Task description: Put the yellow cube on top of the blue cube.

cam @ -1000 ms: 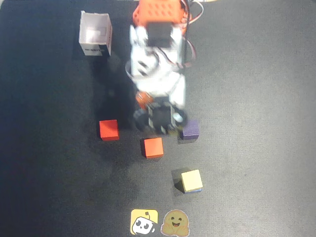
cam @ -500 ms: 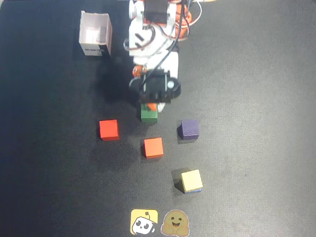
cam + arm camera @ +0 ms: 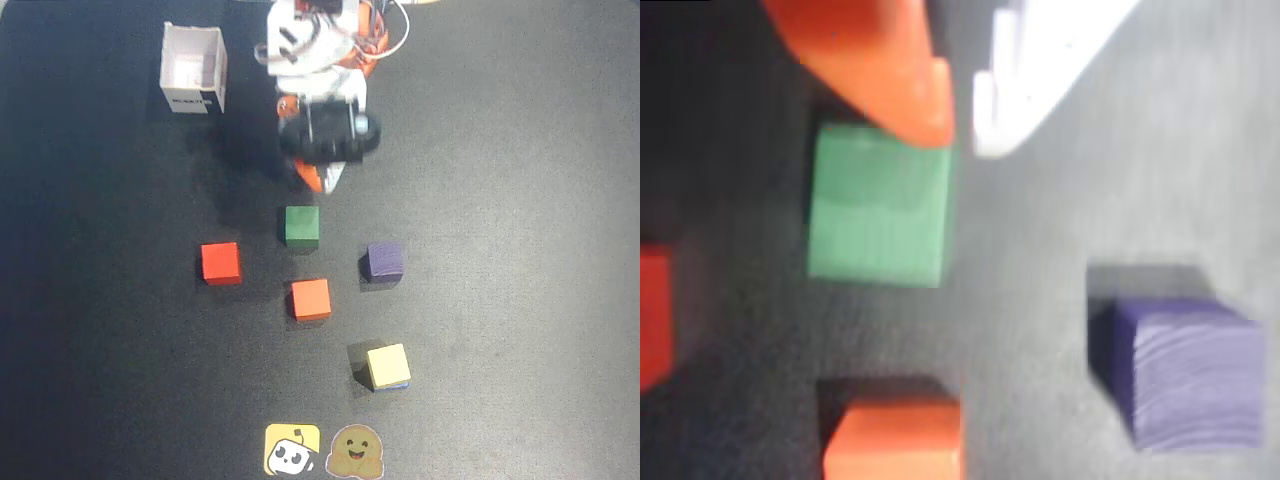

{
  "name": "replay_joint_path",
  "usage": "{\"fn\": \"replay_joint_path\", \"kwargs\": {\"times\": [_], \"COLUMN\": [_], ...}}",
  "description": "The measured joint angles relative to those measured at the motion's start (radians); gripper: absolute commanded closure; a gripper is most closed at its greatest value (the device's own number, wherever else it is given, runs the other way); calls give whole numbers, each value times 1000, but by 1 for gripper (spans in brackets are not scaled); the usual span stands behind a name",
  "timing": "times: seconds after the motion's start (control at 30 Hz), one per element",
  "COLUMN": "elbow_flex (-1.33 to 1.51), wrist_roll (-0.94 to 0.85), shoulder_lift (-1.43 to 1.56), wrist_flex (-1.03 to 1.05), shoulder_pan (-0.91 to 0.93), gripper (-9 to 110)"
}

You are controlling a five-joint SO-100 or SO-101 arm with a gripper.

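Observation:
The yellow cube (image 3: 388,365) sits at the front right in the overhead view, on top of the blue cube (image 3: 393,386), of which only a thin blue edge shows under it. My gripper (image 3: 322,182) is far back near the arm's base, well away from both, just behind the green cube. In the wrist view the gripper (image 3: 963,135) shows an orange finger (image 3: 890,70) and a white finger (image 3: 1040,60) with only a narrow gap at the tips and nothing between them. The yellow and blue cubes are out of the wrist view.
A green cube (image 3: 301,225) (image 3: 878,210), a red cube (image 3: 220,262) (image 3: 652,315), an orange cube (image 3: 311,298) (image 3: 895,440) and a purple cube (image 3: 383,261) (image 3: 1190,370) lie mid-table. A white open box (image 3: 190,100) stands back left. Two stickers (image 3: 292,449) (image 3: 357,452) lie at the front edge.

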Motion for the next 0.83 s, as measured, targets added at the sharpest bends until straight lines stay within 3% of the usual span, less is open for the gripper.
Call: {"fn": "replay_joint_path", "kwargs": {"times": [0.2,0.37,0.83], "elbow_flex": [2,2,2], "wrist_roll": [-34,-129,-129], "shoulder_lift": [9,-2,-3], "wrist_flex": [117,126,126], "shoulder_pan": [3,-2,0], "gripper": [101,101,101]}}
